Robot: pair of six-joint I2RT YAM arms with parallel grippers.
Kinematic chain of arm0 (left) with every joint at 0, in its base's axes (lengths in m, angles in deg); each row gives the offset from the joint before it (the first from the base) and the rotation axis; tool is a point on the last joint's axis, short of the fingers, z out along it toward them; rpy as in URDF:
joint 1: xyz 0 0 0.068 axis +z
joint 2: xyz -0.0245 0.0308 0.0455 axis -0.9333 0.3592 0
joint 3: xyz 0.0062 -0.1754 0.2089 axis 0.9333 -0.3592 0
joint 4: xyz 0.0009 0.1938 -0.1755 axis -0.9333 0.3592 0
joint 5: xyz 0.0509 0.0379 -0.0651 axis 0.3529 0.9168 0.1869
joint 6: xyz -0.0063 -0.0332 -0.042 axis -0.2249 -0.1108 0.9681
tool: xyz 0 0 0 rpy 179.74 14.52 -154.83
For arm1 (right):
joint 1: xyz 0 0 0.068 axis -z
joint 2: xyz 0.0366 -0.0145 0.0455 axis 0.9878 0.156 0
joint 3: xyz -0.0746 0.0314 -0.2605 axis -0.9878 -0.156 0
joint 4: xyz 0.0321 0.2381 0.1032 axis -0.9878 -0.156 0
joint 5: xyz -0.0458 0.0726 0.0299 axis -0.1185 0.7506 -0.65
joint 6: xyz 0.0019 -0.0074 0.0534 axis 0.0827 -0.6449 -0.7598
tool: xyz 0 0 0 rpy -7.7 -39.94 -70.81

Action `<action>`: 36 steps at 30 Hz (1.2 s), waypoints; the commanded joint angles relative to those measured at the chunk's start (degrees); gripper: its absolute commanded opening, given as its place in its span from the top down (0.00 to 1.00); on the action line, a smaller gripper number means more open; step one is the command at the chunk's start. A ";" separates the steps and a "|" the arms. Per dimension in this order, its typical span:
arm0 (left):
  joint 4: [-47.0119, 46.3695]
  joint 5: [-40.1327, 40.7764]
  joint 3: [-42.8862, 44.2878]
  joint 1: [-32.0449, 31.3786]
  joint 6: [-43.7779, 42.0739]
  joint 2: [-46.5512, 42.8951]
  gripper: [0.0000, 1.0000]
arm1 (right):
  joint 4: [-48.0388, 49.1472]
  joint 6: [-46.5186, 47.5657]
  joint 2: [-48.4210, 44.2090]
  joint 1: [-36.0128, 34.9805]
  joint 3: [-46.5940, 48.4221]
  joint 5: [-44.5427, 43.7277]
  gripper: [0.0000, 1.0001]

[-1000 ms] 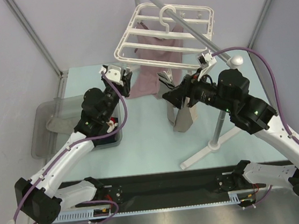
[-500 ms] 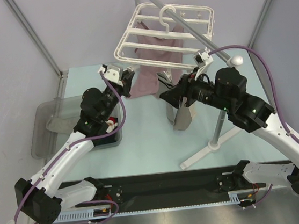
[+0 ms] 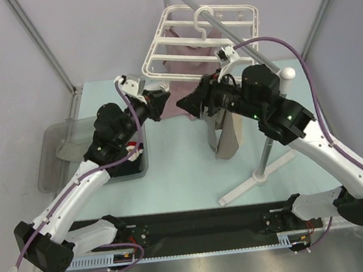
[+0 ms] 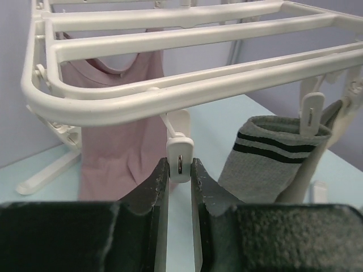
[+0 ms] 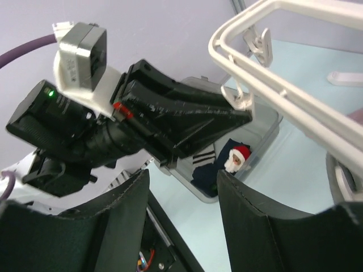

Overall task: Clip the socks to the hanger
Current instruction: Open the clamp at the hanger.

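The white hanger (image 3: 155, 44) hangs from the stand's pole. My left gripper (image 4: 180, 165) is shut on a small white clip (image 4: 180, 148) dangling from the hanger's (image 4: 170, 93) front bar. A grey sock (image 4: 266, 164) with black stripes hangs from a clip to the right; in the top view the grey sock (image 3: 227, 137) hangs under the frame. My right gripper (image 5: 182, 184) is open and empty, facing the left gripper (image 5: 187, 122) from just beside it. A navy Santa sock (image 5: 229, 161) lies in the bin below.
A mauve-pink cloth (image 4: 113, 153) hangs behind the clip. The grey pole stand (image 3: 263, 159) rises at the right, its foot on the table. A clear bin (image 3: 144, 166) holds socks under the left arm. A grey tray (image 3: 56, 157) lies at the far left.
My right arm has swung left and up until its gripper faces the left gripper, its jaws somewhat narrower. The left gripper has closed on the clip, and the hanger has shifted slightly.
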 commanded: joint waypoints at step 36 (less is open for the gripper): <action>12.53 -10.12 9.16 0.49 12.23 -1.92 1.00 | 2.09 2.64 12.69 -4.76 9.34 -17.76 0.52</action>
